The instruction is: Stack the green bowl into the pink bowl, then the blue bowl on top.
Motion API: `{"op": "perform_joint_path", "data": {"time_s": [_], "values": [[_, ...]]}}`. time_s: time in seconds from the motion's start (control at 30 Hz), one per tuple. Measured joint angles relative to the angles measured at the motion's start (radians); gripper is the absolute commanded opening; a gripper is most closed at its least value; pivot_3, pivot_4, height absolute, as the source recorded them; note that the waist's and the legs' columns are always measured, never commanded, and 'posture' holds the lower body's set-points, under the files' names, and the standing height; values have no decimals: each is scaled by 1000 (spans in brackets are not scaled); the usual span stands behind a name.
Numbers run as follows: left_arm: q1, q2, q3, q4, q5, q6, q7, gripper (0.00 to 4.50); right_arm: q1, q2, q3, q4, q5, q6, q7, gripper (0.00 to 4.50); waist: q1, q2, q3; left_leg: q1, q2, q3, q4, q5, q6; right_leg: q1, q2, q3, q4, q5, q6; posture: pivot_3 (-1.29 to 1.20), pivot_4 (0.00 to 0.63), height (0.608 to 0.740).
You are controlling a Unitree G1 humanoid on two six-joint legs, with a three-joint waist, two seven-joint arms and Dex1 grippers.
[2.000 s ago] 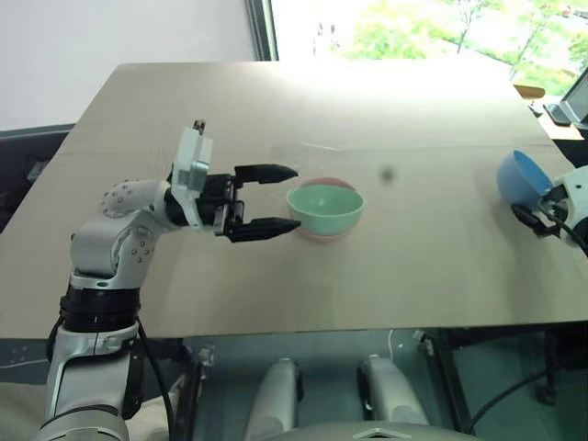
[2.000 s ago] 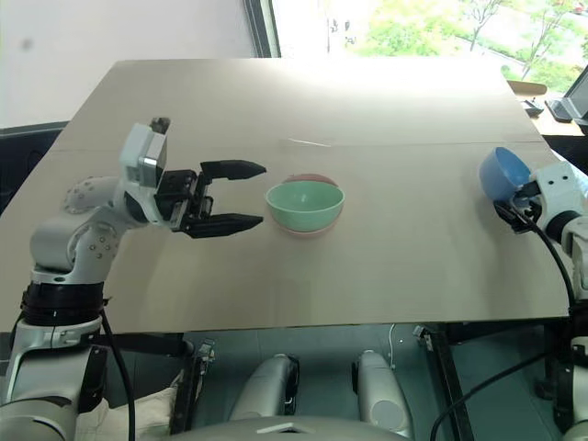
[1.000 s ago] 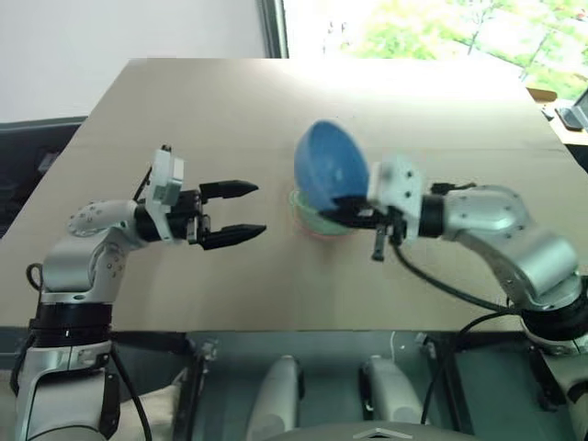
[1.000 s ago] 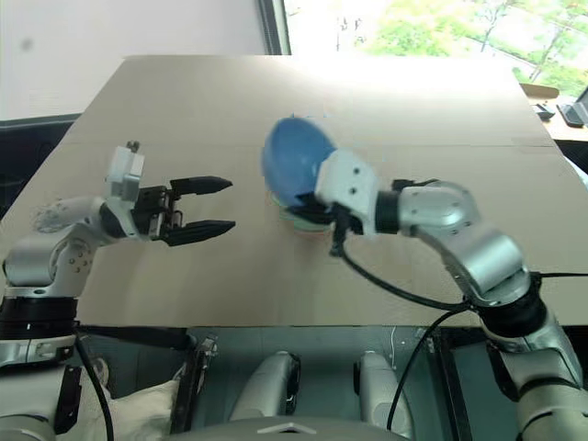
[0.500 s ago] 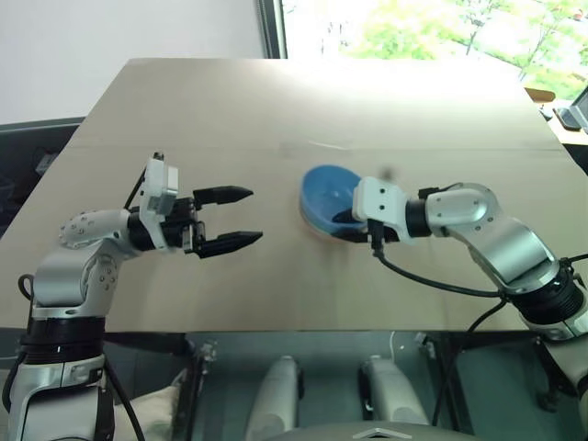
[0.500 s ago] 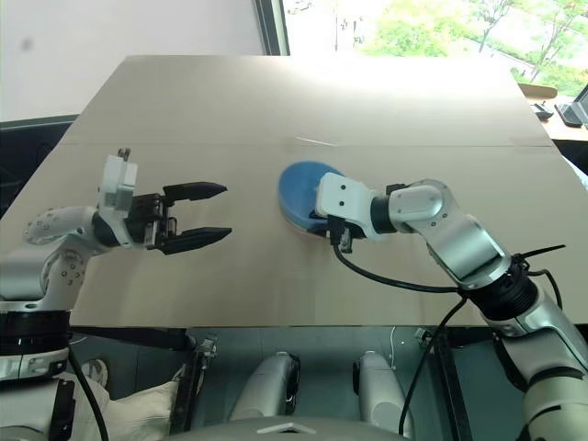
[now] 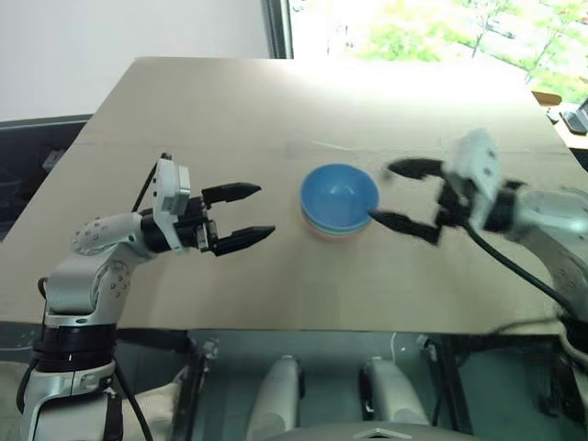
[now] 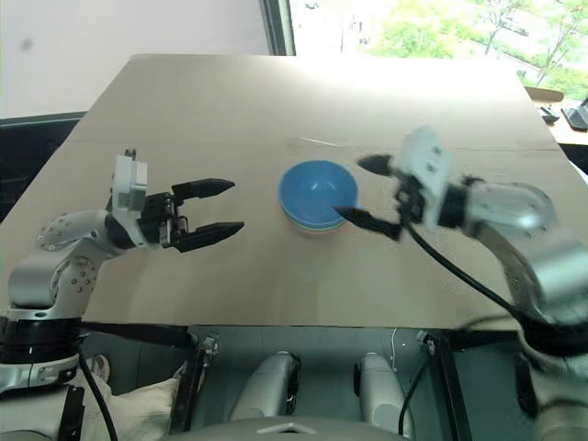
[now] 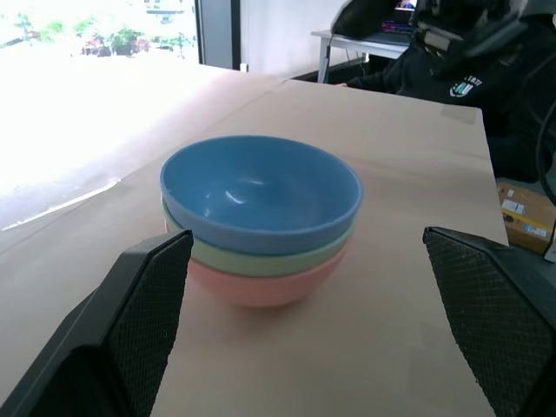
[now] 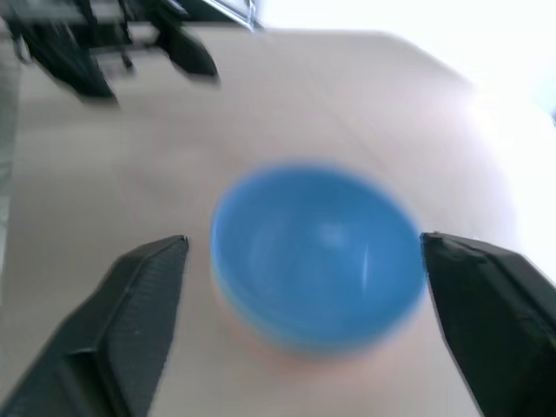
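The three bowls stand nested at the middle of the table (image 7: 184,119). The blue bowl (image 7: 340,193) is on top, the green bowl (image 9: 261,261) sits under it, and the pink bowl (image 9: 261,291) is at the bottom. My left gripper (image 7: 265,211) is open and level, a short way left of the stack, pointing at it. Just right of the stack my right gripper (image 7: 381,193) is open with nothing in it, clear of the blue bowl's rim. The right wrist view looks down into the blue bowl (image 10: 317,252).
The table's front edge (image 7: 303,326) runs close below the arms. In the left wrist view a person in dark clothing (image 9: 473,65) sits beyond the far side of the table, with a cardboard box (image 9: 524,217) beside them.
My right gripper has opened, let go of the blue bowl and pulled back to the right. The blue bowl now rests upright in the stack. The left arm has moved a little left and down.
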State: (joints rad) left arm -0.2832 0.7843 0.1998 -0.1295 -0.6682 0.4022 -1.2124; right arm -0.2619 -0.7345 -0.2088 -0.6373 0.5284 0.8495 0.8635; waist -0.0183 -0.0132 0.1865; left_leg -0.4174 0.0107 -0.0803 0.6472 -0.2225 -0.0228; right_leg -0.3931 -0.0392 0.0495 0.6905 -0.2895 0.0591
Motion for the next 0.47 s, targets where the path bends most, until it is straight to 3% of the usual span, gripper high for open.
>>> {"op": "perform_joint_path", "data": {"time_s": [0.2, 0.33, 0.47], "values": [[11, 50, 28, -2, 37, 5, 40, 4500, 328, -42, -291, -55, 26, -34, 26, 4472, -4, 0, 0, 4, 1, 3, 0, 0, 0, 1, 1, 3, 3, 0, 0, 0, 150, 740], [19, 76, 38, 23, 66, 3, 57, 4500, 472, -55, -400, -59, 31, -87, 82, 4472, -3, 0, 0, 3, 1, 3, 0, 0, 0, 1, 2, 3, 2, 0, 0, 0, 150, 740], [35, 89, 47, 22, 66, 6, 50, 4500, 514, -55, -433, -58, 36, -122, 91, 4472, -4, 0, 0, 3, 2, 4, 1, 0, 0, 1, 2, 4, 2, 0, 0, 0, 150, 740]]}}
